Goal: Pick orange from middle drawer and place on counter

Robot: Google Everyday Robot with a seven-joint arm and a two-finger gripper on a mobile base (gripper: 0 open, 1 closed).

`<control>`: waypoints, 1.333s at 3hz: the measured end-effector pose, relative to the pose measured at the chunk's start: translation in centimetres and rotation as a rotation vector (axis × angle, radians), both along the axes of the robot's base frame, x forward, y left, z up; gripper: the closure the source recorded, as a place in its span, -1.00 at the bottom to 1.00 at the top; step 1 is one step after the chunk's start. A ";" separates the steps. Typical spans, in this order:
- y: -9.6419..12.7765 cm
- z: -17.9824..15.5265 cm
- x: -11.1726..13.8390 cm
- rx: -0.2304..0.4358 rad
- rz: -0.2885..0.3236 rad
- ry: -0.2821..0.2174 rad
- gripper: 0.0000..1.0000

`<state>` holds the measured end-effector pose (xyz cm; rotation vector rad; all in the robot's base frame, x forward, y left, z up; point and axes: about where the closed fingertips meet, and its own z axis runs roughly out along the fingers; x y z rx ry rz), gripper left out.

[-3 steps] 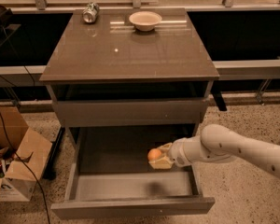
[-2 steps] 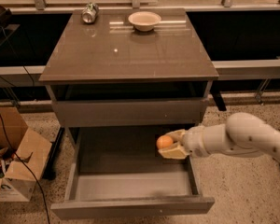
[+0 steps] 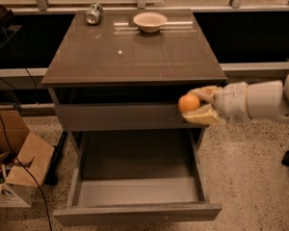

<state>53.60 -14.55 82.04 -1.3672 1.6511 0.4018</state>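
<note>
Mid-carry: tool (image 3: 193, 106) clenched on orange (image 3: 188, 103), not yet on the tabletop (image 3: 135, 57).
Held just below the tabletop's front-right edge and forward of it, likely to clear the overhang; middle drawer (image 3: 135, 191) open beneath the tabletop.

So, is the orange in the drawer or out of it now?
Out. The gripper holds the orange in the air above the open drawer, just below the counter, not yet on it.

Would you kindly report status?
Tool shut on small round orange fruit, above open grey middle drawer. Not yet on glossy grey-brown counter. Beige bowl, can at rear.
</note>
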 end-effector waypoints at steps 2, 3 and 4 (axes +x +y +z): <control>-1.9 10.2 7.6 -0.078 -0.006 -0.073 1.00; -1.4 8.5 13.3 -0.085 -0.018 0.044 1.00; 0.2 3.8 18.9 -0.064 -0.028 0.184 1.00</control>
